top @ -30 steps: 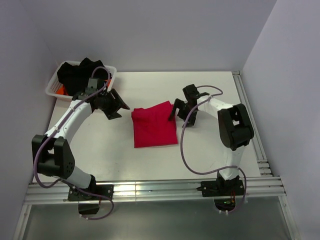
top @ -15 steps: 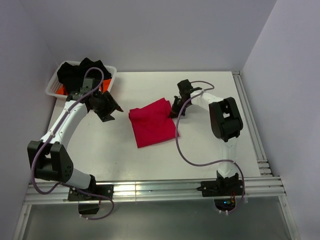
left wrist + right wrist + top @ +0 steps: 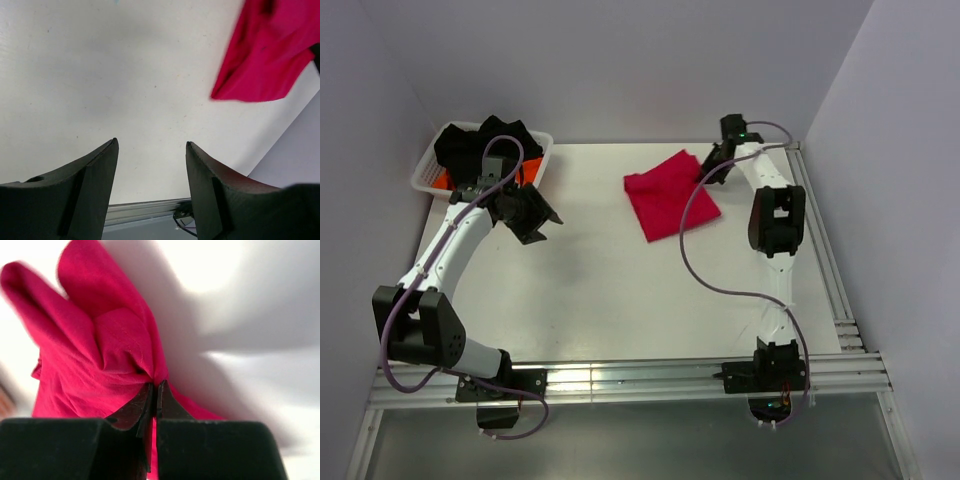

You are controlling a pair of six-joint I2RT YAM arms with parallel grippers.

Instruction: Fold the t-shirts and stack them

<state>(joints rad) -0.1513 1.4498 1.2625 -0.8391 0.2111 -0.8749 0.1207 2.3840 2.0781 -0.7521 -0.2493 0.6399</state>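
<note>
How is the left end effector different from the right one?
The left end effector is open and empty; the right end effector is shut, pinching the red t-shirt. The left sits near the white basket; the right reaches to the far end of the table. Both are black.

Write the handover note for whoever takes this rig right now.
Left gripper: open, empty, over bare table near the basket.
Right gripper: shut on an edge of the red shirt.
The red shirt looks folded and sits at the table's far middle, a little right of centre.
Dark clothes: heaped in the basket, not folded.
Left to do: release the red shirt, then probably fold the dark clothes and stack them on it.
</note>
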